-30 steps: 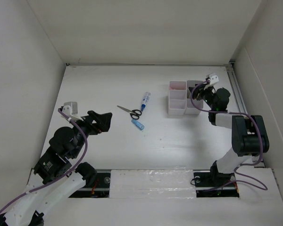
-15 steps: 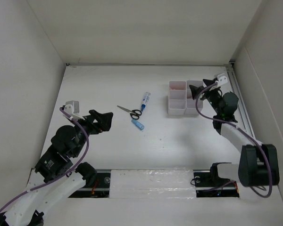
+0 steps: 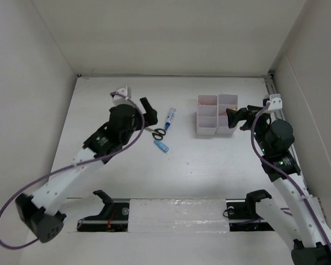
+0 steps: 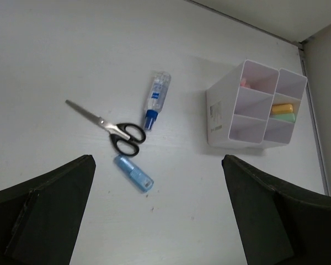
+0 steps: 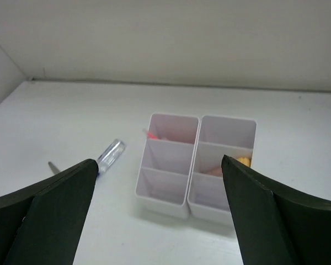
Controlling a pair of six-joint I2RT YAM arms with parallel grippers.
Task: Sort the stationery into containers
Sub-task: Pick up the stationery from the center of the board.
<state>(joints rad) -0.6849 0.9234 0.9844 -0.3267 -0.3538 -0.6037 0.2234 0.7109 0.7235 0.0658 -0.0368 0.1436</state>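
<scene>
The black-handled scissors, a clear bottle with a blue cap and a short blue tube lie on the white table. The white six-compartment organiser stands to their right. It holds an orange marker, a green one, a pink one and a red pen. My left gripper is open and empty, high above the scissors. My right gripper is open and empty just right of the organiser.
White walls close in the table at the back and both sides. A metal rail runs along the right edge behind the right arm. The arm bases stand at the near edge.
My left arm has swung from the near left up and forward to above the scissors. My right gripper has drawn back from over the organiser toward the right.
</scene>
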